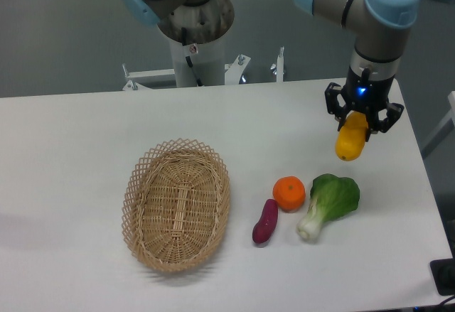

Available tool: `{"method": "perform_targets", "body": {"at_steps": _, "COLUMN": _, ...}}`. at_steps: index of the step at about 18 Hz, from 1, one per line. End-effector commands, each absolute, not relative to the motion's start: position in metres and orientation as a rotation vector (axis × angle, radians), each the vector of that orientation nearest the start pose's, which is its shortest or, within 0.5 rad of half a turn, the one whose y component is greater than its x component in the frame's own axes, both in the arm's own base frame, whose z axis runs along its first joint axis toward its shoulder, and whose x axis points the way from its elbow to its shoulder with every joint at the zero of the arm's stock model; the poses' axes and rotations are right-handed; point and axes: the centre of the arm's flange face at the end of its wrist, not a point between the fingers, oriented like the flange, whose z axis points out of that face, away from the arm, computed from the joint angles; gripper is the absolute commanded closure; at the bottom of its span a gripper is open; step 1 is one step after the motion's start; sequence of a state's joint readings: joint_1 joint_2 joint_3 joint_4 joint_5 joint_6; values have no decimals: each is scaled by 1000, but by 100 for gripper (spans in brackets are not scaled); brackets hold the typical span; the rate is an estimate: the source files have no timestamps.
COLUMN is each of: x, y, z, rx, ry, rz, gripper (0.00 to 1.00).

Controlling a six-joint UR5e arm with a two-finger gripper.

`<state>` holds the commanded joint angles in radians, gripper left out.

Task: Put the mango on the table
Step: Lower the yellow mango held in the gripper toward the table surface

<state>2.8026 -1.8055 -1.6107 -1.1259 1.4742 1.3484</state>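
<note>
The mango (351, 143) is yellow-orange and elongated. It hangs nearly upright in my gripper (362, 121), held by its upper end above the white table (85, 134) at the right side. The gripper's fingers are closed around the top of the mango. I cannot tell how far the mango's lower tip is from the tabletop, or whether it touches.
A woven wicker basket (176, 203) lies at centre left. A round orange (289, 192), a purple sweet potato (265, 222) and a green leafy vegetable (330, 202) lie below the mango. The robot base (193, 35) stands at the table's far edge. The table's right edge is near.
</note>
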Motion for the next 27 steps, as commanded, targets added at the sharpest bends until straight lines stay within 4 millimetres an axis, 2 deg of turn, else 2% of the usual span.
{"method": "perform_targets", "body": {"at_steps": 6, "x": -519, "y": 322, "z": 395, "rx": -2988, "ry": 165, "rz": 223, "gripper": 54}}
{"method": "perform_targets", "body": {"at_steps": 13, "x": -533, "y": 286, "z": 380, "rx": -3005, "ry": 318, "rz": 202, "gripper": 54}}
{"method": "perform_targets", "body": {"at_steps": 15, "x": -535, "y": 273, "z": 369, "rx": -3008, "ry": 350, "rz": 187, "gripper": 54}}
{"method": "perform_targets", "body": {"at_steps": 18, "x": -538, "y": 274, "z": 353, "rx": -3010, "ry": 359, "rz": 171, "gripper": 54}}
{"method": "perform_targets", "body": {"at_steps": 20, "x": -541, "y": 275, "z": 329, "rx": -3007, "ry": 373, "rz": 195, "gripper": 54}}
{"method": "perform_targets", "body": {"at_steps": 23, "x": -539, "y": 273, "z": 286, "rx": -2998, "ry": 502, "rz": 264, "gripper": 54}}
{"method": "perform_targets", "body": {"at_steps": 27, "x": -540, "y": 272, "z": 264, "rx": -3009, "ry": 500, "rz": 238, "gripper": 54}}
